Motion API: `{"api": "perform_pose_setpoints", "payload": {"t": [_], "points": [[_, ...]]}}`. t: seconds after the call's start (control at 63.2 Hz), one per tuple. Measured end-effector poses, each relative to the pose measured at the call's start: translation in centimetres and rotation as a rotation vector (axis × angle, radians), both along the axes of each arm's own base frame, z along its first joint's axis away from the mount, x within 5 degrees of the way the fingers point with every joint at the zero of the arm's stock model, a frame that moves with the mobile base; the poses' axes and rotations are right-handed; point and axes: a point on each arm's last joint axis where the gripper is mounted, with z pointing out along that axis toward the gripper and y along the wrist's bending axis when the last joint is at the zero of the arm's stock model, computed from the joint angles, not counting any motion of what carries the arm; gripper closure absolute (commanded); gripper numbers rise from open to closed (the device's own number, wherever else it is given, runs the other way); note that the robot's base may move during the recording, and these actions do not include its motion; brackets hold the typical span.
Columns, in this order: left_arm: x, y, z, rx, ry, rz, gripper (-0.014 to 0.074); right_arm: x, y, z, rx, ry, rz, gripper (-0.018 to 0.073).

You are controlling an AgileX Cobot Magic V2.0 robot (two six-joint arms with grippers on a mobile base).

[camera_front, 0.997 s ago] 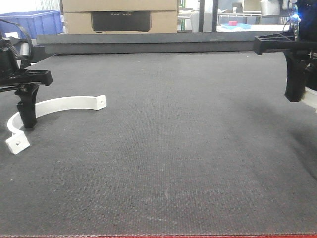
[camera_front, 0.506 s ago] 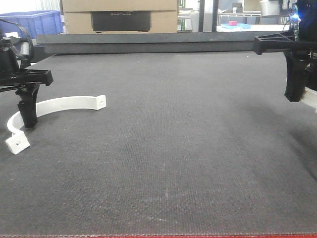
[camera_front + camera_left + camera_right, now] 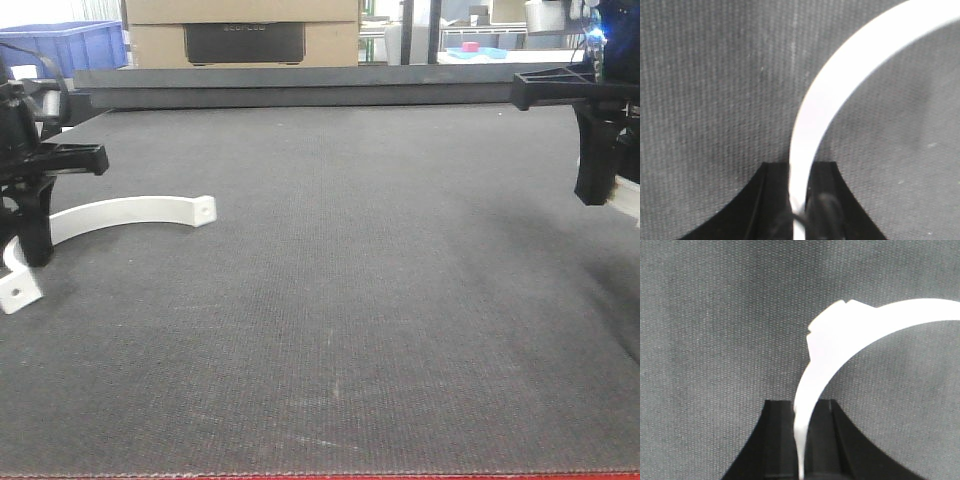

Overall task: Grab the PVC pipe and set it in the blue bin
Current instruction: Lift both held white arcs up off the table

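A white curved PVC pipe piece [image 3: 130, 212] lies at the left of the dark mat, with a holed tab at each end. My left gripper [image 3: 35, 250] is shut on it near its left end; in the left wrist view the strip [image 3: 840, 85] runs between the closed left gripper [image 3: 800, 167]. My right gripper [image 3: 597, 190] hangs above the mat at the far right, shut on a second white curved piece [image 3: 880, 325], whose edge shows at the frame border [image 3: 628, 200]. The blue bin [image 3: 70, 45] stands at the far back left.
A raised dark ledge [image 3: 320, 85] runs along the mat's far edge. A cardboard box [image 3: 243, 30] stands behind it. The mat [image 3: 350, 300] stretches between the two arms, with a red front edge [image 3: 320, 477].
My left gripper has moved left, drawing the held end of the pipe piece with it. The far tab end has barely moved. The right arm is still.
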Motion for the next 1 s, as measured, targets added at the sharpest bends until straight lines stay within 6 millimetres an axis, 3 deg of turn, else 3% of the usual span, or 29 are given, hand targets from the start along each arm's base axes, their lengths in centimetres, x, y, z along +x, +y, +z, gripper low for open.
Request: {"api": "perform_pose_setpoints", "payload": {"t": [0.19,0.364,0.76,0.871,0.997], "points": [[-0.2,0.0,0.1,0.009,0.011,-0.003,0.0708,-0.1,0.0,0.2,0.000,-0.007,0.001,0.0720],[-0.8,0.3,1.9,0.023,-0.017,-0.009,0.0708,-0.5,-0.2,1.3,0.009,-0.039,0.000,0.0720],[-4.6,0.7,11.6,-0.015,-0.347,-0.008,0.0708,-2.6,-0.8,6.4,0.059,-0.247,0.008,0.0720],[-6.3,0.9,13.6,-0.029,-0.463,-0.010,0.0708,-3.3,-1.0,7.9,0.078,-0.349,0.008,0.0720],[-8.4,1.1,14.4,-0.043,-0.569,-0.013,0.0708,-4.6,-1.5,8.7,0.100,-0.462,0.008,0.0720]]}}
